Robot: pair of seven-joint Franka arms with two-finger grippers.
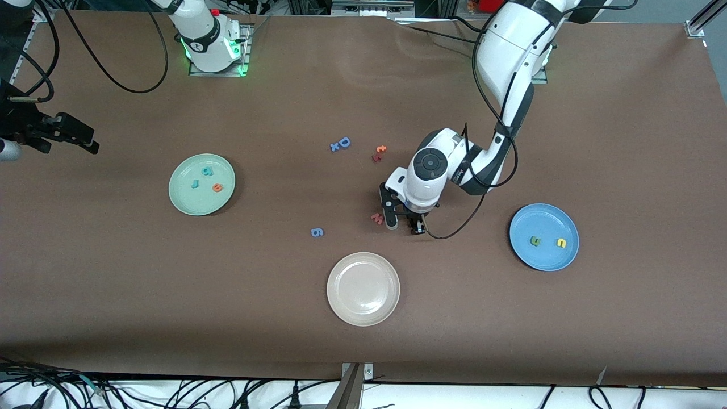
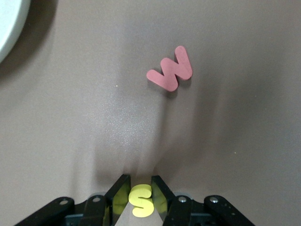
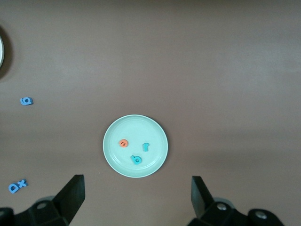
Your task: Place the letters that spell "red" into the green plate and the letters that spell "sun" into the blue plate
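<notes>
My left gripper (image 1: 405, 224) is low at the table's middle, shut on the yellow "s" (image 2: 141, 201), with a finger pressed against each side of it. The red "w" (image 1: 377, 218) lies just beside it. The green plate (image 1: 187, 199) holds the teal "d" (image 1: 207, 170), the teal "r" (image 1: 195, 183) and the orange "e" (image 1: 217, 187). In the blue plate (image 1: 528, 218) lie a dark green "u"/"n" (image 1: 535, 241) and a yellow one (image 1: 561, 243). My right gripper (image 3: 136, 179) waits high up, open and empty, looking down on the green plate (image 3: 155, 129).
A beige-white plate (image 1: 363, 288) sits nearer the front camera than the left gripper. A blue "D" with a small "x" (image 1: 341, 144), an orange and dark red letter pair (image 1: 379, 153) and a blue "6" (image 1: 317, 232) lie loose mid-table.
</notes>
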